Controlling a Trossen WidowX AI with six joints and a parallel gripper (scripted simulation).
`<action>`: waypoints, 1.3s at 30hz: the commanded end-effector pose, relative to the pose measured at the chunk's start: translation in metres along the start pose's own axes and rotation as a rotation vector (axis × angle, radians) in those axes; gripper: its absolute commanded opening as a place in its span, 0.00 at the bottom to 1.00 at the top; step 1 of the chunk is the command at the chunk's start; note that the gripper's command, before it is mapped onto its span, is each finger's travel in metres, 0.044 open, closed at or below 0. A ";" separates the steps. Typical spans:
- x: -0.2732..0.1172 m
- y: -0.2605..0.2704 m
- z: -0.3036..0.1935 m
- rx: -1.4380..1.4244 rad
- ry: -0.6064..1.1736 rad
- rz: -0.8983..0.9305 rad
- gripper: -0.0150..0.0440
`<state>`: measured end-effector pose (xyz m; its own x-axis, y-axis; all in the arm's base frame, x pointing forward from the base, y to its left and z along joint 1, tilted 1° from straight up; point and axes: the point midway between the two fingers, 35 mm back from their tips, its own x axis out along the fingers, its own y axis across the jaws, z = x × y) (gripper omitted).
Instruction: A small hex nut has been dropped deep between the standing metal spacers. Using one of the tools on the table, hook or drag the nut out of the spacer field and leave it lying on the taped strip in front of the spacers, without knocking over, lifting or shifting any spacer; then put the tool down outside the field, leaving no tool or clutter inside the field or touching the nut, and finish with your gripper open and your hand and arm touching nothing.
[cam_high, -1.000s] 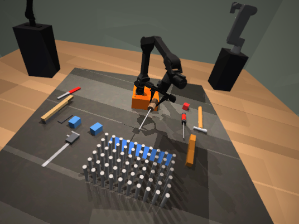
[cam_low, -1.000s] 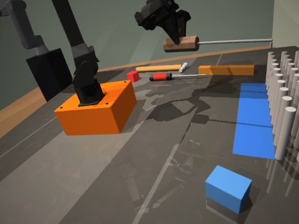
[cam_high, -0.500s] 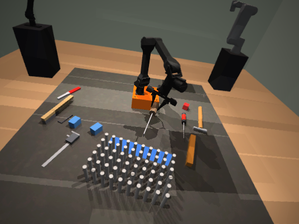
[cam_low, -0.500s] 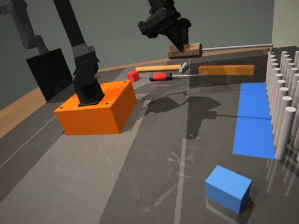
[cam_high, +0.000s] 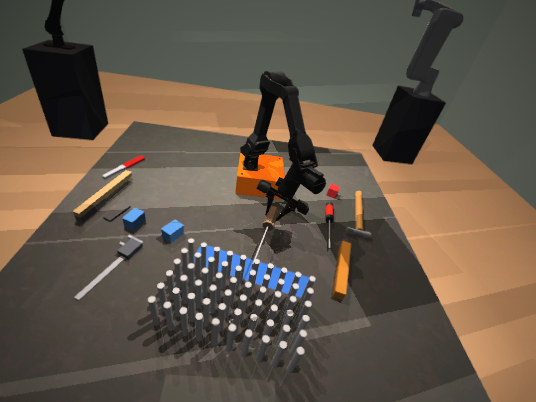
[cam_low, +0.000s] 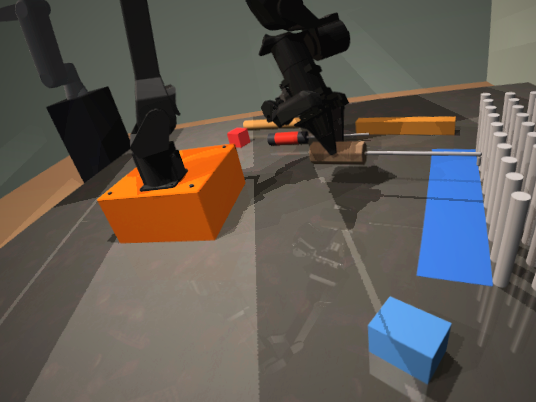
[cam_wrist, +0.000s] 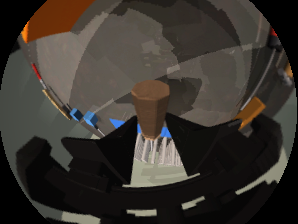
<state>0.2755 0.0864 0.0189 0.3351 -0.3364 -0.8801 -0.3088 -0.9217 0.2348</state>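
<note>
My gripper (cam_high: 272, 215) (cam_low: 334, 150) (cam_wrist: 151, 117) is shut on the brown handle (cam_low: 352, 152) (cam_wrist: 151, 100) of a hook tool. The handle is held above the table in front of the strip. The tool's thin metal rod (cam_high: 260, 246) (cam_low: 420, 153) runs nearly level over the blue taped strip (cam_high: 304, 285) (cam_low: 450, 225). Its hooked tip (cam_low: 479, 154) is at the front edge of the field of standing metal spacers (cam_high: 154, 312) (cam_low: 510, 240); whether it touches one I cannot tell. The spacers stand upright. I cannot make out the hex nut among them.
A red-black screwdriver (cam_high: 329, 212) (cam_low: 286, 138), a hammer (cam_high: 359, 210), an orange bar (cam_high: 342, 270) (cam_low: 405, 126) and a red cube (cam_high: 333, 191) (cam_low: 238, 137) lie to one side. Two blue blocks (cam_high: 134, 219) (cam_high: 173, 230), a caliper (cam_high: 102, 276) and a yellow bar (cam_high: 102, 195) lie on the other.
</note>
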 end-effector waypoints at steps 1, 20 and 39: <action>0.022 -0.001 0.015 -0.008 -0.004 0.008 0.25; 0.030 -0.001 0.008 -0.007 -0.002 0.006 0.25; 0.037 -0.001 -0.007 -0.006 -0.002 0.006 0.25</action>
<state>0.2914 0.0749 -0.0087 0.3359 -0.3390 -0.8788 -0.3080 -0.9212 0.2377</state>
